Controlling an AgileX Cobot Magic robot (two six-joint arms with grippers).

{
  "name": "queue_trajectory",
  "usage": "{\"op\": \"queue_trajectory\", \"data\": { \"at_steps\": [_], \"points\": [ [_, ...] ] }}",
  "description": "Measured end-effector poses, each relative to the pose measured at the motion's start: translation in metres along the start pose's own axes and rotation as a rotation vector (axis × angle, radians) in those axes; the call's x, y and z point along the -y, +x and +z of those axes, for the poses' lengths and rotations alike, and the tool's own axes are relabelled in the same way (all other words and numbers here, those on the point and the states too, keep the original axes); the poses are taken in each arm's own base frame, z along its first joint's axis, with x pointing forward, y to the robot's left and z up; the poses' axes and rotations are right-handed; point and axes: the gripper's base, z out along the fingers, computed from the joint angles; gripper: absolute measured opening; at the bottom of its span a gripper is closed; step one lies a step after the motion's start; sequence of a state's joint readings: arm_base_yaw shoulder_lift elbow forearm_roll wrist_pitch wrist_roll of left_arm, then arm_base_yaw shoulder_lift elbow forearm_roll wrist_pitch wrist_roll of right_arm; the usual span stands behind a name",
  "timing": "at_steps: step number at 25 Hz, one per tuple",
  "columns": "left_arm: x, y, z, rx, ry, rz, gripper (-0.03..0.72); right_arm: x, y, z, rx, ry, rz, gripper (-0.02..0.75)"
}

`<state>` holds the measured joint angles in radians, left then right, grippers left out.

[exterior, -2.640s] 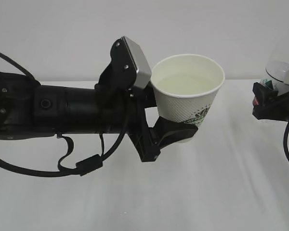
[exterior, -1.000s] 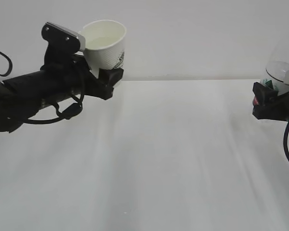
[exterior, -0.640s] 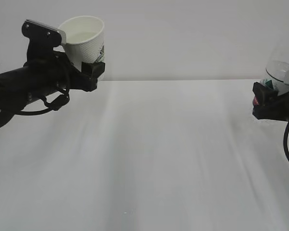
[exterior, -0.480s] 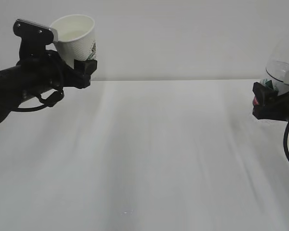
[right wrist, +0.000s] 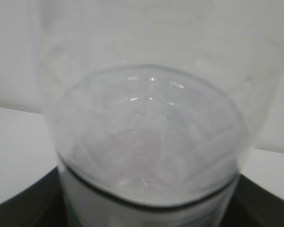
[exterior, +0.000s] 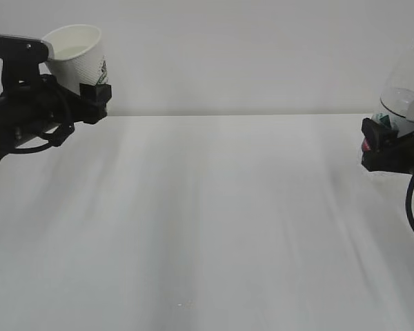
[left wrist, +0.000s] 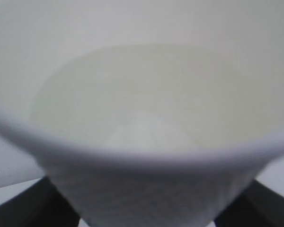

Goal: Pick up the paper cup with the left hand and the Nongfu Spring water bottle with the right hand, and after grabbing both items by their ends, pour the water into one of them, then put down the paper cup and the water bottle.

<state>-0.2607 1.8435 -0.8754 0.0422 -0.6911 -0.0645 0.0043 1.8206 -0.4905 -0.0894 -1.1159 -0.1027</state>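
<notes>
Holding the paper cup [exterior: 76, 52] pinched left and the Nongfu Spring water bottle [exterior: 406, 83] clamped right, we set both down next.

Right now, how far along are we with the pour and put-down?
The pour looks done: the paper cup holds water. In hand: the left hand grips the cup, upright and lifted off the table at the far left; the right hand grips the Nongfu Spring water bottle at the right edge. Left: setting both down and opening the jaws.
</notes>
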Motion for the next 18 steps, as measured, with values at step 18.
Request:
{"op": "queue_trajectory", "data": {
  "at_steps": [18],
  "points": [
    [-0.032,0.032,0.007,-0.084,-0.089,-0.032,0.543,-0.002,0.000,0.000,0.002,-0.019,-0.009,0.495]
  ]
}}
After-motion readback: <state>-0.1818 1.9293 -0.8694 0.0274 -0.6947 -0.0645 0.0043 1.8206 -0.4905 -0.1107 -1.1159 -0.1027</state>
